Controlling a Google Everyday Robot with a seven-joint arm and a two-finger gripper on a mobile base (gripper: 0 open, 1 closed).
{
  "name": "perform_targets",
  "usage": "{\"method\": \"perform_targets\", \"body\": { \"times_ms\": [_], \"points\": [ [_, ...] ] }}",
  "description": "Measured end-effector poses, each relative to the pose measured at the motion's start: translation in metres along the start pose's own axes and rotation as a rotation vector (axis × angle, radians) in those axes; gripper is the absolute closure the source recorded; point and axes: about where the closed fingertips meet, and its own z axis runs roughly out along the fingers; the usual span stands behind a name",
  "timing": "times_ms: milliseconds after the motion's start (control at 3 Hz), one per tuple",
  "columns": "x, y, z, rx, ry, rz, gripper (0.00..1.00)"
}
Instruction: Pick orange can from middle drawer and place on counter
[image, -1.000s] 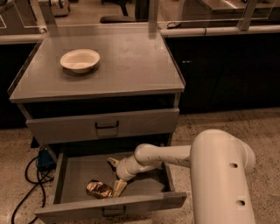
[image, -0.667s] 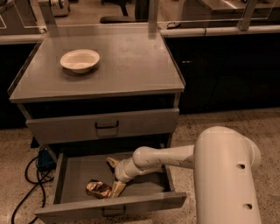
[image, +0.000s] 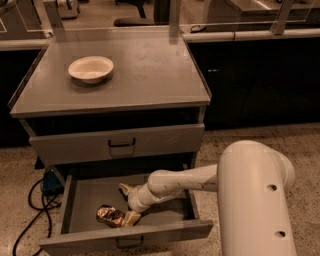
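Camera view: the gripper (image: 127, 203) sits inside the open middle drawer (image: 67, 202), fingers (image: 125, 189) spread. The dented orange can (image: 110, 215) lies just beside its nearer finger.

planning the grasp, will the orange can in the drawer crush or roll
The orange can looks crumpled, so probably light and easily crushed. Lying dented in the middle drawer, it likely won't roll. The end effector sits beside it.

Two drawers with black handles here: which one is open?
The lower one, the middle drawer, pulled out, with the orange can and the claw inside. The upper drawer under the counter is shut.
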Motion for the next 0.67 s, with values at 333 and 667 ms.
{"method": "perform_targets", "body": {
  "times_ms": [333, 667],
  "points": [
    [-0.019, 0.023, 0.005, -0.049, -0.01, 0.028, 0.0],
    [-0.025, 0.018, 0.018, -0.072, 0.002, -0.004, 0.0]
  ]
}}
